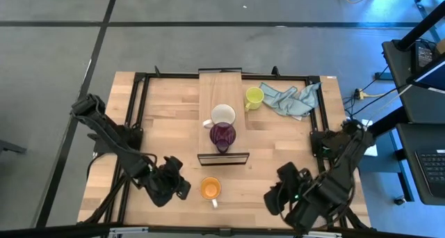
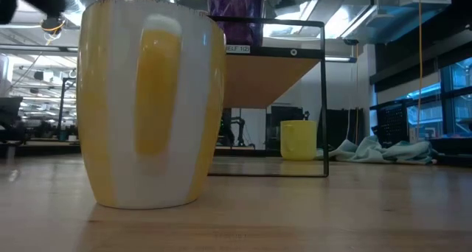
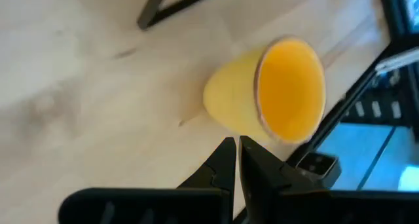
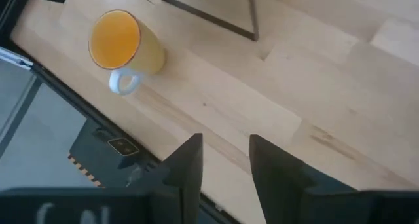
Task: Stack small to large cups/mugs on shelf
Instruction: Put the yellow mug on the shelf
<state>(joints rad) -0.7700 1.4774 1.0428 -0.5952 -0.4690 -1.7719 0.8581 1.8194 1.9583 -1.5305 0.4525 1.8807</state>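
Observation:
An orange mug (image 1: 211, 188) stands upright on the table near its front edge, handle toward the near side; it also shows in the low view (image 2: 151, 105). A white mug (image 1: 222, 115) and a dark purple mug (image 1: 222, 135) stand on the raised light-wood shelf (image 1: 212, 88). A yellow mug (image 1: 254, 97) stands on the table right of the shelf. My left gripper (image 1: 182, 188) is shut just left of the orange mug (image 3: 275, 93), with a small gap to it. My right gripper (image 1: 274, 196) is open and empty, right of the orange mug (image 4: 121, 44).
A blue-grey cloth (image 1: 292, 99) lies crumpled at the table's far right, beside the yellow mug. The shelf's dark frame (image 1: 222, 156) stands at its near end, just behind the orange mug. Bare tabletop lies to the left of the shelf.

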